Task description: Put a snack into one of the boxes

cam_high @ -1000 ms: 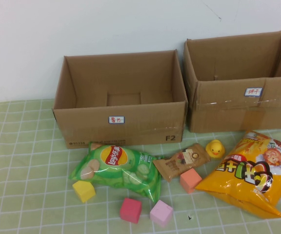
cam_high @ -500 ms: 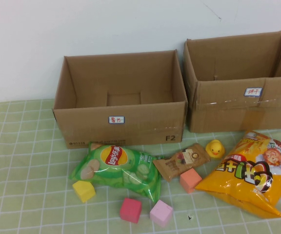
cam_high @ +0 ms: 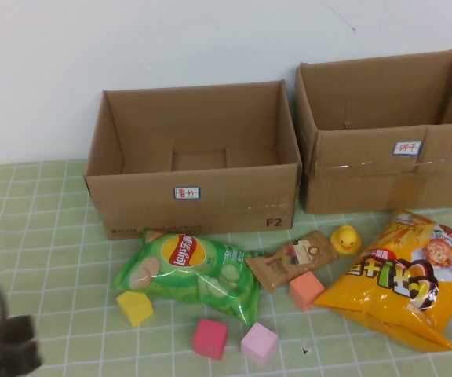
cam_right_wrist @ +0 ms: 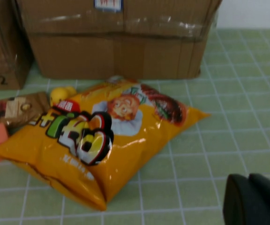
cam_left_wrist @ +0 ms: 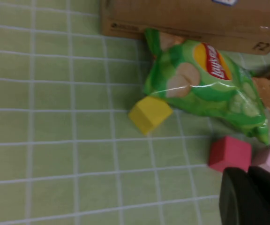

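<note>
Two open brown cardboard boxes stand at the back: the left box point(cam_high: 226, 200) and the right box point(cam_high: 359, 177), each with a small white label. In front lie a green chips bag point(cam_high: 191, 271), a brown snack pack point(cam_high: 291, 259) and an orange snack bag point(cam_high: 402, 279). My left gripper point(cam_left_wrist: 248, 177) is shut and empty, hovering left of the yellow cube point(cam_left_wrist: 229, 153) and short of the green bag point(cam_left_wrist: 205, 86). A dark part of my left arm point(cam_high: 5, 349) shows at the near left corner. My right gripper point(cam_right_wrist: 248, 180) is shut and empty, over bare cloth beside the orange bag point(cam_right_wrist: 97, 140).
Foam cubes lie along the front: yellow point(cam_high: 135, 307), red point(cam_high: 210, 338), pink point(cam_high: 259, 343) and orange point(cam_high: 307, 290). A yellow rubber duck point(cam_high: 345, 239) sits between the brown pack and the orange bag. A green checked cloth point(cam_high: 38, 259) covers the table.
A dark part of my left arm has come into the high view at the near left corner. The snacks, cubes and boxes have not moved.
</note>
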Controlling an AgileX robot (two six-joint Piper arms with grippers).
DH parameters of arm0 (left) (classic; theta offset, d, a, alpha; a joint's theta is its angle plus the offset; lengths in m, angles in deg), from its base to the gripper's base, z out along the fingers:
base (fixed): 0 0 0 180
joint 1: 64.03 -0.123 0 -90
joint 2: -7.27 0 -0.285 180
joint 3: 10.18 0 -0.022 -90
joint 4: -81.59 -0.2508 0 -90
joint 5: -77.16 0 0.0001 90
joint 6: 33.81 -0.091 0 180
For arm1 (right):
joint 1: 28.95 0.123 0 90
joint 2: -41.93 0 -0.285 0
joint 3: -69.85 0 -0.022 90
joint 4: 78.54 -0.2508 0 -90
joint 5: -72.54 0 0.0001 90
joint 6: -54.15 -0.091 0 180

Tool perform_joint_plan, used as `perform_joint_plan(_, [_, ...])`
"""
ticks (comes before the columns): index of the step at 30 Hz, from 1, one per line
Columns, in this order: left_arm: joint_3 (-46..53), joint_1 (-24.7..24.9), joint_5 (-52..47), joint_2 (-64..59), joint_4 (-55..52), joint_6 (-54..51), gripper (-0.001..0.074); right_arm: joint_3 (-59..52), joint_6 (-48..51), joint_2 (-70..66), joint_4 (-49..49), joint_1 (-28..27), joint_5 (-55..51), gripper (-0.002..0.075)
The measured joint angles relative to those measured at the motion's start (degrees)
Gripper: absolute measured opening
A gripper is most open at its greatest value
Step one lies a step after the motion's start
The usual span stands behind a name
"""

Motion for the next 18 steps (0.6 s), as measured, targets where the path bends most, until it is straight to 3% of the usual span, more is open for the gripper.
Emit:
perform_joint_plan(3, [0.00, 0.00, 3.61, -6.47, 9.83, -6.97, 0.0008, -1.30, 0.13, 0.00, -0.80, 0.00, 0.01, -0.0002])
perform_joint_plan(5, [-0.12, 0.00, 5.70, -11.50, 15.35, -13.11, 0.0067, -1.32, 0.13, 0.00, -0.95, 0.00, 0.32, -0.0002])
perform_joint_plan(8, [-2.01, 0.00, 6.22, -19.24, 22.39, -21.60, 0.0257, -1.41, 0.13, 0.00, -1.05, 0.00, 0.88, -0.0002])
perform_joint_plan(10, [-4.50, 0.00, 5.14, -24.95, 26.16, -26.32, 0.0426, -1.41, 0.13, 0.00, -1.05, 0.00, 0.88, -0.0002])
perform_joint_plan(13, [-9.34, 0.00, 3.14, -32.77, 29.31, -31.40, 0.0593, -1.41, 0.13, 0.00, -1.39, 0.00, 0.88, -0.0002])
perform_joint_plan(18, [-16.81, 0.00, 2.43, -45.00, 30.00, -34.81, 0.0657, -1.41, 0.13, 0.00, -1.85, 0.00, 0.97, -0.0002])
